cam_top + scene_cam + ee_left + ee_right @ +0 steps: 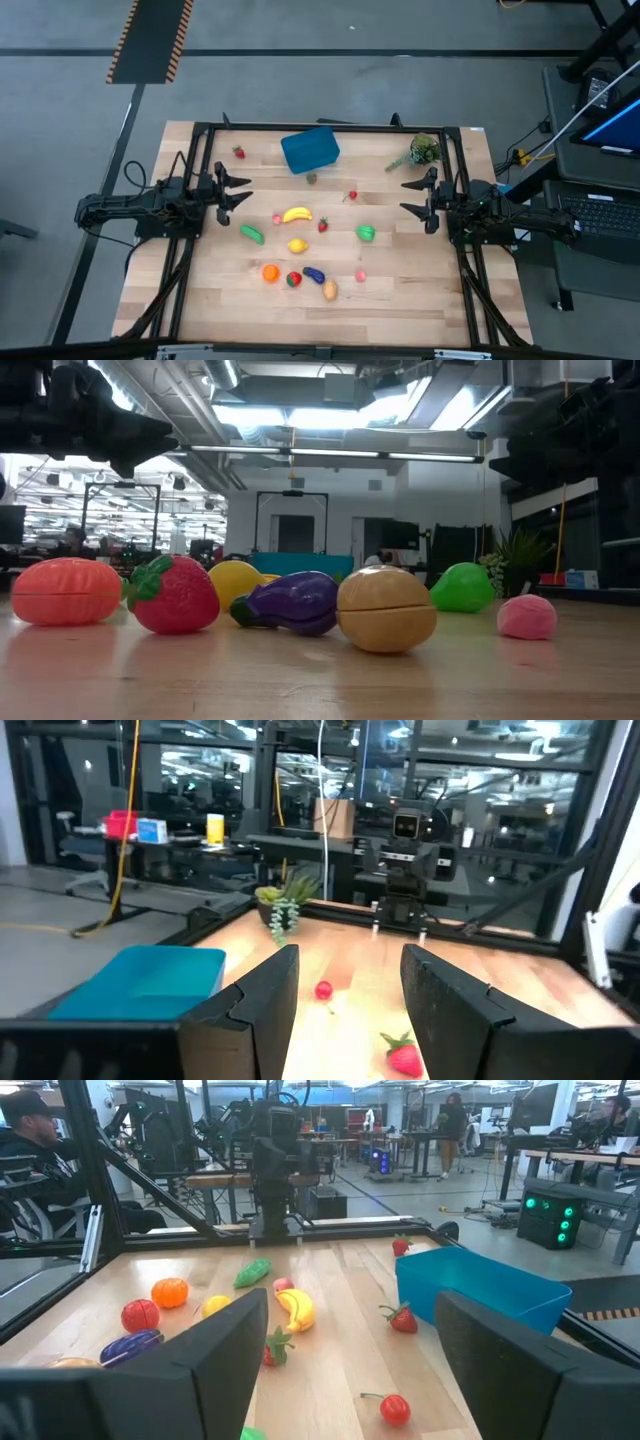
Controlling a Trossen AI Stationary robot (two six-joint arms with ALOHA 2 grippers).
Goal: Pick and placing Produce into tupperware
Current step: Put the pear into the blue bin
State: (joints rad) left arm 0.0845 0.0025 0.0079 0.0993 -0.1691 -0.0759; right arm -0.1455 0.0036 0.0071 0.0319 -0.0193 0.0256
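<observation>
The blue tupperware (310, 150) stands tilted near the table's far edge and also shows in the left wrist view (145, 982) and the right wrist view (480, 1285). Produce lies scattered mid-table: banana (296, 214), cucumber (251, 234), lemon (297, 245), orange (270, 272), eggplant (314, 274), potato (329, 290), green pepper (366, 233), and a strawberry (238, 152) left of the box. My left gripper (240, 192) (350, 955) hovers open at the table's left side. My right gripper (408, 197) (350, 1300) hovers open at the right side. Neither touches anything.
A leafy green plant sprig (422, 152) lies at the far right corner. A black frame (330, 127) runs along the table's far edge and sides. In the low view the potato (385, 608), eggplant (290, 602) and a strawberry (175, 595) sit close together near the near edge.
</observation>
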